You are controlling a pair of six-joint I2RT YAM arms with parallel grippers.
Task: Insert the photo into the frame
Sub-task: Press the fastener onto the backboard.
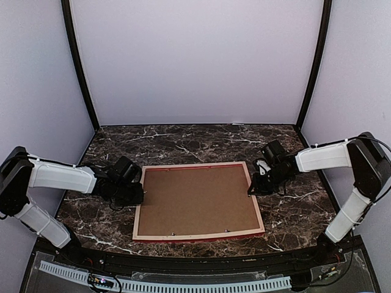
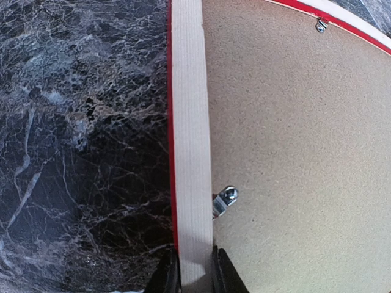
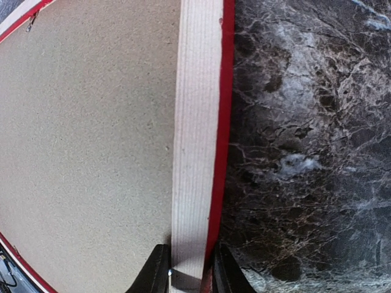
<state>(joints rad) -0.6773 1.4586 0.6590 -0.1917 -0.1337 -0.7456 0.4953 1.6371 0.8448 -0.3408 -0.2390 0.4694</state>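
The left tool (image 1: 138,194) is clamping narrowly on the frame (image 1: 198,235), its fingers (image 2: 166,278) pressing either side of the pale left rail. The frame is lying face down at the middle of the marble worktop (image 1: 183,140), with a brown backing board (image 1: 195,198) filling it and a metal tab (image 2: 225,198) overlapping the board. The right tool (image 1: 252,188) is gripping the right rail the same way.

The frame (image 1: 140,210) lies centred on the table (image 1: 183,137) — left gripper (image 1: 138,196) astride its left rail, right gripper (image 1: 251,189) opposite.
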